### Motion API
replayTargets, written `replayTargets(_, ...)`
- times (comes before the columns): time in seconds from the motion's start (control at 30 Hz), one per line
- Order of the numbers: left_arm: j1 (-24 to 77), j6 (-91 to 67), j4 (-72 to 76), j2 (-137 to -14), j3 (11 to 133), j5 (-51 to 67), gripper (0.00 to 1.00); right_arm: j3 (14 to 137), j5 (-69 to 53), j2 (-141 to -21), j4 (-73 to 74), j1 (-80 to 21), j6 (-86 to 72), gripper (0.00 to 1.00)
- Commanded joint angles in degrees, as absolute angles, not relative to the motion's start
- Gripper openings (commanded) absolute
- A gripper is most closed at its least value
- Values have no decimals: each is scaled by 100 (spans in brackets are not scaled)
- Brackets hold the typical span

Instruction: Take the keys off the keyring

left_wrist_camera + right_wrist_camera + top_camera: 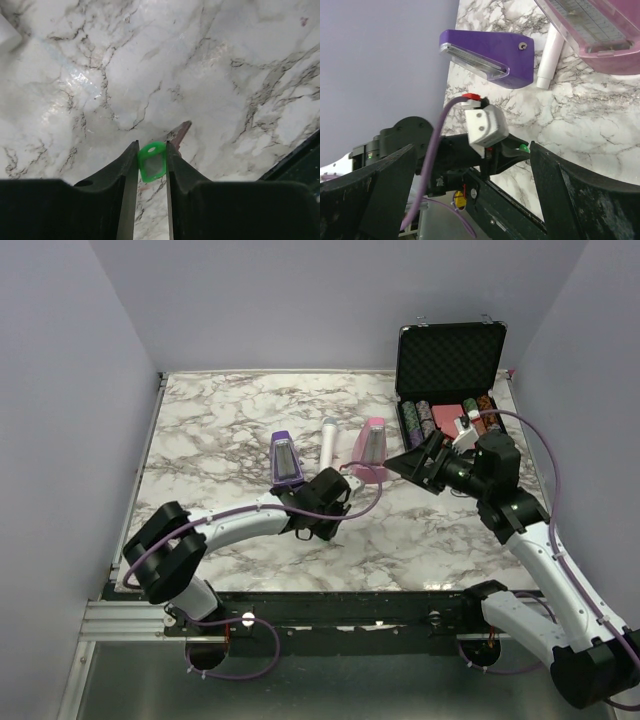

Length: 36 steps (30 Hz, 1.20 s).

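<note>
Although the top view shows the left gripper [322,523] pointed down at the marble table [220,430], with the right gripper [418,462] hovering well apart to its right, nothing as small as the key can be made out there.

From the left wrist, the fingers are clamped on the green key head [151,164], pinched between their tips. Its brownish blade [180,134] pokes out ahead. No keyring shows, so I cannot tell whether one is attached.

From the right wrist, the right gripper's jaws stand wide apart and empty, facing the left gripper, where a green speck sits at its tips.

The key looks secured. Pulling it off the ring is probably yet to do.
</note>
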<state>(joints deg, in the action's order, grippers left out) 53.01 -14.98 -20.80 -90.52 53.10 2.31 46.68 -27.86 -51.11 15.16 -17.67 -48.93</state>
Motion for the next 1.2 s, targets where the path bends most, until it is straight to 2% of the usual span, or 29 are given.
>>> replayTargets(0.0,5335,-1564,-2504,-8324,5712,53,14,5141,-2918,-5255,1740,-1802,-4588,100)
replayTargets(0.23,5335,-1529,-3049,-7411,6029,-325,13,5537,-3278,-5440,1565,-1802,-4763,100)
replayTargets(0.4,5335,-1442,-3445,-6681,6441,-430,13,5581,-3831,-5511,889,-1802,-5255,100)
replayTargets(0.53,5335,-1424,-3752,-6267,7003,-562,13,5432,-4358,-5528,-207,-1802,-5843,100)
replayTargets(0.7,5335,-1494,-3946,-6021,7707,-466,13,4967,-4904,-5616,-2325,-1802,-6994,100)
replayTargets(1.17,5335,-2109,-3867,-6231,9210,0,12,4992,-4773,-6433,-4849,-2407,-7953,100)
